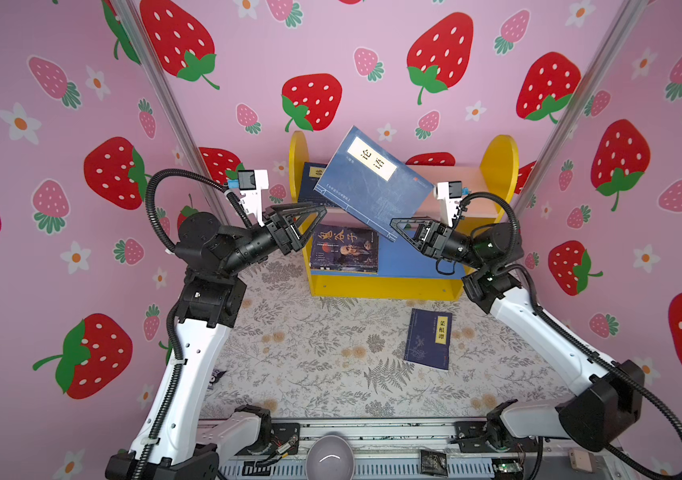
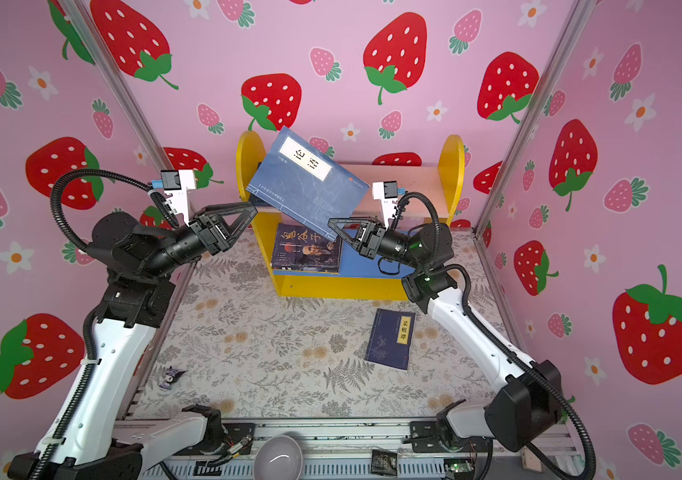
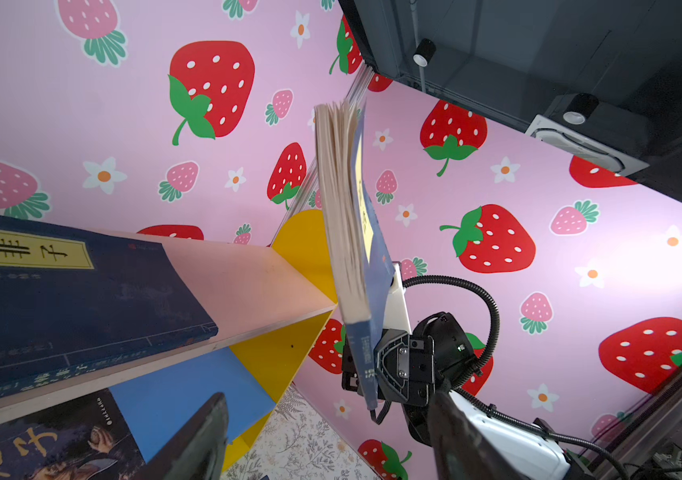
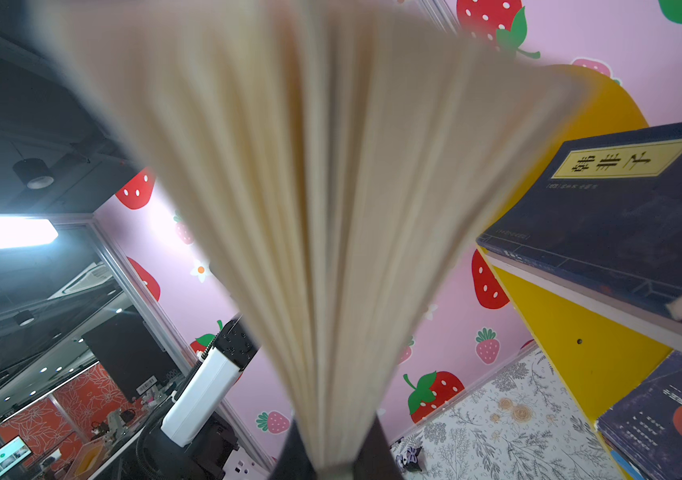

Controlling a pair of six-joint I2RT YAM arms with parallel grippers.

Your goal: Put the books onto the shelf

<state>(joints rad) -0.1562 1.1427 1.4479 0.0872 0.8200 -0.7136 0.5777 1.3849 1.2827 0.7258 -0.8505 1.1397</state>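
Observation:
My right gripper point(image 1: 394, 223) point(image 2: 331, 222) point(image 4: 335, 465) is shut on the lower corner of a blue book point(image 1: 372, 183) point(image 2: 306, 183) point(image 3: 339, 216) with a pale title label. The book hangs tilted in front of the shelf point(image 1: 497, 166) point(image 2: 451, 166) point(image 3: 248, 282) point(image 4: 572, 332), and its fanned pages point(image 4: 331, 208) fill the right wrist view. My left gripper point(image 1: 315, 211) point(image 2: 248, 210) point(image 3: 331, 449) is open and empty by the shelf's left panel, close to the book's lower left corner. A navy book point(image 1: 312, 178) point(image 3: 61, 291) point(image 4: 621, 208) lies on the pink upper board. A portrait-cover book point(image 1: 345, 249) point(image 2: 308, 249) lies on the blue lower board.
Another navy book point(image 1: 430, 338) point(image 2: 391, 338) with a yellow label lies flat on the floral tabletop in front of the shelf, right of centre. A grey bowl point(image 1: 329, 459) and a black packet point(image 1: 432, 461) sit on the front rail. A small figurine point(image 2: 171, 376) lies front left. Strawberry walls enclose three sides.

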